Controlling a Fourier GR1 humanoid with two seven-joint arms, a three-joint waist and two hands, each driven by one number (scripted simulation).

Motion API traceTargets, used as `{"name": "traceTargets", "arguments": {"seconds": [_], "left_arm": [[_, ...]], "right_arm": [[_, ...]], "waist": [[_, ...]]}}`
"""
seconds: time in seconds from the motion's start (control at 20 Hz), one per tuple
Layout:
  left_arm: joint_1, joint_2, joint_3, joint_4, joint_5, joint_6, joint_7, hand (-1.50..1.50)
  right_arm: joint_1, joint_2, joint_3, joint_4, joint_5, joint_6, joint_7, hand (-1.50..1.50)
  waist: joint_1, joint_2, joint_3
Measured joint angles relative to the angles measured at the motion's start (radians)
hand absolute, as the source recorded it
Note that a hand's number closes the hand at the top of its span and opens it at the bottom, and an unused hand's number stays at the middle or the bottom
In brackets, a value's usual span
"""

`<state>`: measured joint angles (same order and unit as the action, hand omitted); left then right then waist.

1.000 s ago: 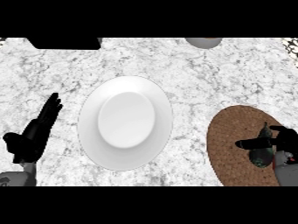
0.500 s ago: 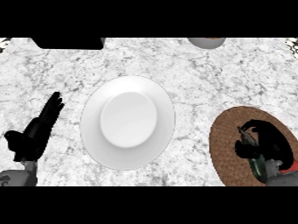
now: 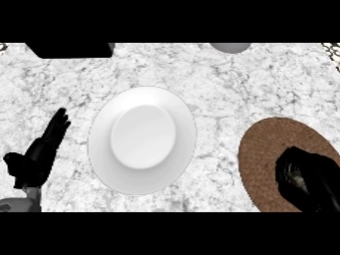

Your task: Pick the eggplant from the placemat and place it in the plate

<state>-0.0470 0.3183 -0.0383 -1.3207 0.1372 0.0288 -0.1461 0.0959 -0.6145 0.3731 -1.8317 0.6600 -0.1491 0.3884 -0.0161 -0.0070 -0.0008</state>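
Fingers [image 3: 57, 124] of my left hand [image 3: 36, 159]: straight, pointing up the counter [image 3: 224, 84], holding nothing, touching nothing. Hand rests at the view's left edge, just beside the plate [image 3: 187, 144].

Right hand [image 3: 312, 182]: low over the near right part of the placemat [image 3: 264, 144], a dark mass against the brown weave. Whether it is open or closed on anything, I cannot tell.

Eggplant: not separable from the dark of the right hand. My judgement is that it lies on the placemat under that hand. Its long axis is hidden.

Relation that matters: the plate is white, bare, and lies to the left of the placemat, between my two hands, apart from the mat's edge. The right hand is far nearer the mat, so the pick and the carry leftward fall to it.
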Motion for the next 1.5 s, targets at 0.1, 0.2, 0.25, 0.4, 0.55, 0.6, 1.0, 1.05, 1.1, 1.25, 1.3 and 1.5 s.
{"name": "traceTargets", "arguments": {"seconds": [0.1,0.2,0.25,0.4,0.55,0.6,1.0,1.05,1.1,1.25,1.3,1.5], "left_arm": [[0.0,-0.005,0.002,-0.011,-0.002,0.001,0.006,0.0],[0.008,0.001,0.009,-0.028,0.002,-0.006,0.014,0.0],[0.016,0.003,0.014,-0.028,0.003,-0.012,0.01,0.0],[-0.006,-0.002,0.018,-0.015,-0.008,-0.005,0.013,0.0],[0.003,-0.016,0.015,-0.006,-0.023,-0.001,-0.005,0.0],[0.003,-0.016,0.016,-0.01,-0.022,-0.006,-0.001,0.0],[-0.005,-0.031,0.027,-0.028,-0.04,-0.022,0.026,0.0],[-0.012,-0.035,0.029,-0.015,-0.044,-0.025,0.023,0.0],[-0.025,-0.036,0.036,0.001,-0.045,-0.028,0.017,0.0],[-0.025,-0.05,0.03,-0.008,-0.054,-0.025,0.025,0.0],[-0.021,-0.055,0.03,-0.006,-0.059,-0.024,0.017,0.0],[-0.016,-0.053,0.038,-0.015,-0.061,-0.035,0.019,0.0]], "right_arm": [[0.032,-0.025,-0.02,-0.086,-0.002,0.008,-0.012,1.5],[0.049,-0.036,-0.031,-0.179,0.01,0.015,0.002,1.5],[0.069,-0.043,-0.042,-0.212,0.017,0.007,-0.009,1.5],[0.094,-0.033,-0.054,-0.316,0.051,-0.016,-0.004,1.5],[0.087,-0.008,-0.069,-0.394,0.085,-0.031,0.01,1.5],[0.074,0.008,-0.058,-0.413,0.113,-0.025,0.027,1.5],[-0.124,0.131,-0.021,-0.453,0.149,0.124,0.14,1.5],[-0.15,0.153,-0.009,-0.45,0.16,0.144,0.154,1.5],[-0.19,0.18,0.014,-0.441,0.177,0.165,0.181,1.5],[-0.322,0.264,0.065,-0.374,0.198,0.227,0.244,1.5],[-0.349,0.291,0.081,-0.358,0.204,0.243,0.255,1.5],[-0.447,0.416,0.135,-0.193,0.238,0.228,0.26,1.5]], "waist": [[0.002,0.001,0.0],[0.003,0.002,0.0],[0.004,0.002,0.0],[0.002,0.003,0.0],[0.006,0.004,0.0],[0.008,0.004,0.0],[0.019,0.006,0.0],[0.019,0.007,0.0],[0.02,0.007,0.0],[0.025,0.007,0.0],[0.025,0.007,0.0],[0.028,0.008,0.0]]}}
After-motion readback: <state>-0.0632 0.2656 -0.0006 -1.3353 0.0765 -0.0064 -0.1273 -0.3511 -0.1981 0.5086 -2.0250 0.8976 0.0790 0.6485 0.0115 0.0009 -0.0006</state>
